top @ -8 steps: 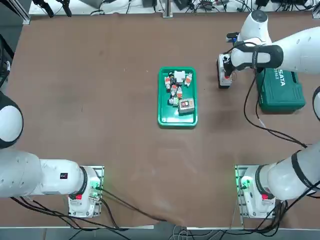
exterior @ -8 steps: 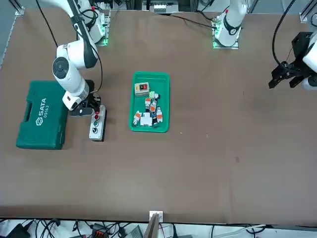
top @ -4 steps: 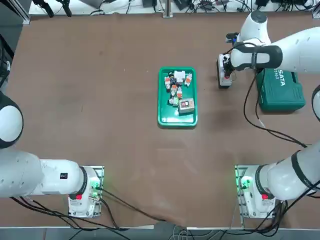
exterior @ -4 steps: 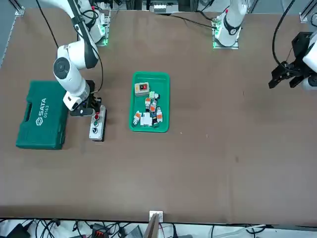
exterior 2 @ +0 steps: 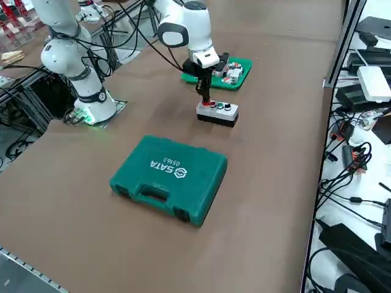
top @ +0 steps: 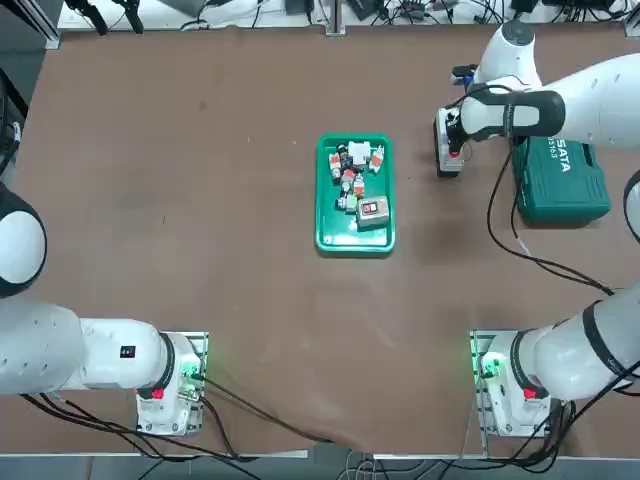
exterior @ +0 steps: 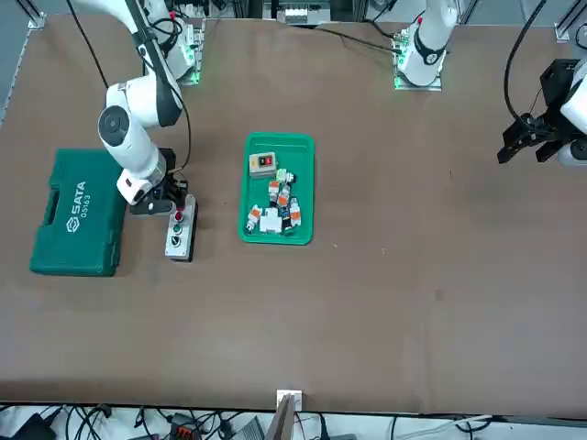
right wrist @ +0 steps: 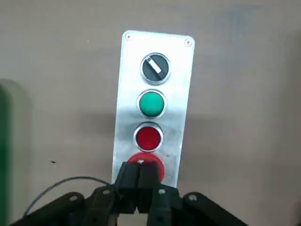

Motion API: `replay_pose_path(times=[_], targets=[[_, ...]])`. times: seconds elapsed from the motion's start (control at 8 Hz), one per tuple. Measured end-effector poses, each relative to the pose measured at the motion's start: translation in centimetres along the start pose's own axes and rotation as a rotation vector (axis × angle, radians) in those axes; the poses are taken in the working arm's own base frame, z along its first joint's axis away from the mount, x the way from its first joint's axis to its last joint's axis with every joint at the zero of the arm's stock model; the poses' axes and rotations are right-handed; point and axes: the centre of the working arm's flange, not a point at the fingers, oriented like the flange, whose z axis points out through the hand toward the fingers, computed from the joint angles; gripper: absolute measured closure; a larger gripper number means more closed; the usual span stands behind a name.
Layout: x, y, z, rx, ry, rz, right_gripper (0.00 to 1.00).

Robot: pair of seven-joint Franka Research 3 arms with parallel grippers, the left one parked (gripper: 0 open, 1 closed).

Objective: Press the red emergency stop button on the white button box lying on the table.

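The right arm reaches out over the far right part of the desk point(top: 200, 200), and its end effector point(right wrist: 138, 176) points straight down with the two fingers pinched together, holding nothing. The closed tips sit on, or a hair above, the big red button point(right wrist: 153, 165) at the end of the button box point(right wrist: 181, 94); from the wrist camera the fingers cover part of the red cap, so I cannot say for certain that they are touching it. The box lies flat on the desk, between the green tray point(top: 355, 238) of small parts on its left and the green tool case point(top: 560, 180) on its right, close to the case but apart from it. On the box face I see a row: a black knob point(right wrist: 155, 68) at the far end, then a green button point(right wrist: 152, 103), a smaller red one point(right wrist: 148, 137), and the large red cap under the fingertips. To my eye the press itself is the step in hand: the tips are lined up and down at the cap. What comes next, I would judge, is either a short firm push straight down if the cap has not gone in, or a clean lift straight up, without dragging the box sideways.
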Motion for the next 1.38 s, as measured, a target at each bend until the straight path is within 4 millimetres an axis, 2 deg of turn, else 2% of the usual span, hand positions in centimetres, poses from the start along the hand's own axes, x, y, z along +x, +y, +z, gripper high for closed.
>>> replay_pose_path(times=[0.12, 0.25, 0.75, 0.88, 1.25, 1.38], targets=[[0.2, -0.2, -0.7, -0.002, -0.012, 0.0, 0.99], [0.6, -0.2, -2.3, -0.003, -0.024, 0.004, 0.99], [2.8, 0.8, -14.6, -0.014, -0.113, 0.038, 0.97], [3.0, 1.4, -16.4, -0.019, -0.133, 0.049, 0.81], [4.1, 2.9, -18.4, -0.019, -0.118, 0.065, 0.29], [4.6, 4.2, -19.8, -0.017, -0.111, 0.087, 0.11]])
